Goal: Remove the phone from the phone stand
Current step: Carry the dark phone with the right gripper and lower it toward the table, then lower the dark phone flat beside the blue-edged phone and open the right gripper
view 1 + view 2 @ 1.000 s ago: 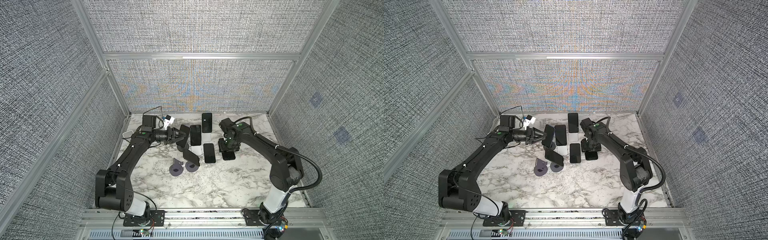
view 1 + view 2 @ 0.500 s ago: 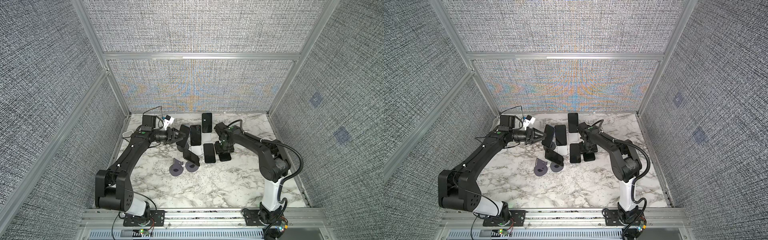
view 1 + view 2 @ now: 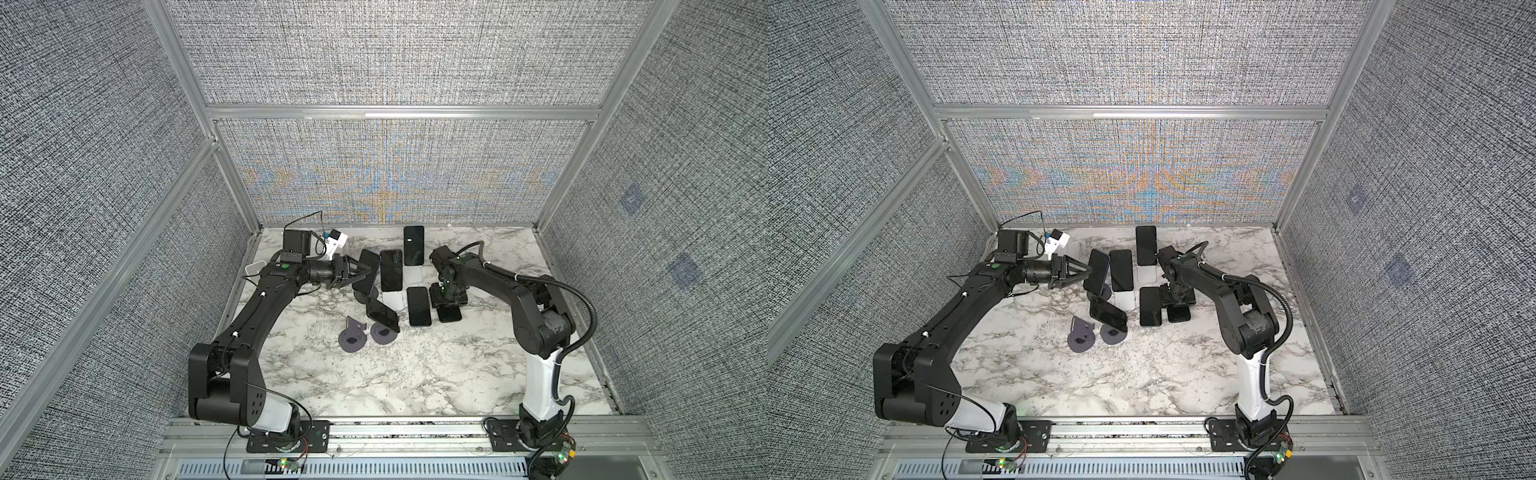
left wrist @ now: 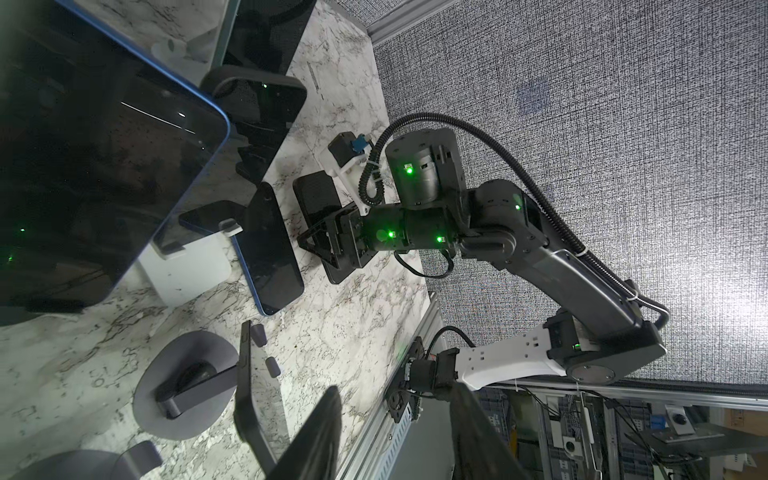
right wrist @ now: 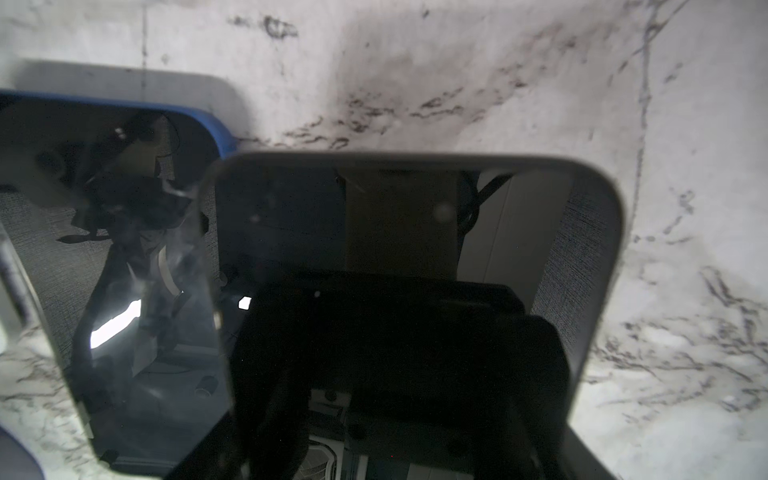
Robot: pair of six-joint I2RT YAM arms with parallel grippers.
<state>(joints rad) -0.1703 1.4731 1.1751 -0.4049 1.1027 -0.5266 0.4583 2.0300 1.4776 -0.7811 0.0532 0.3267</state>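
Left gripper (image 3: 363, 272) hovers at the propped phone (image 3: 370, 269), at the worktop's (image 3: 415, 374) 11 o'clock, jaws half-spread and empty (right gripper's (image 3: 448, 300) grip I can't tell). Holding still, I'd say.

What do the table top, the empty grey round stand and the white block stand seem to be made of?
Table top: looks like smooth white marble with grey veins; it may be printed laminate.
Empty grey stand: probably matte plastic, dull and even in colour.
White stand: probably plastic too, opaque, smooth, with small dark specks.
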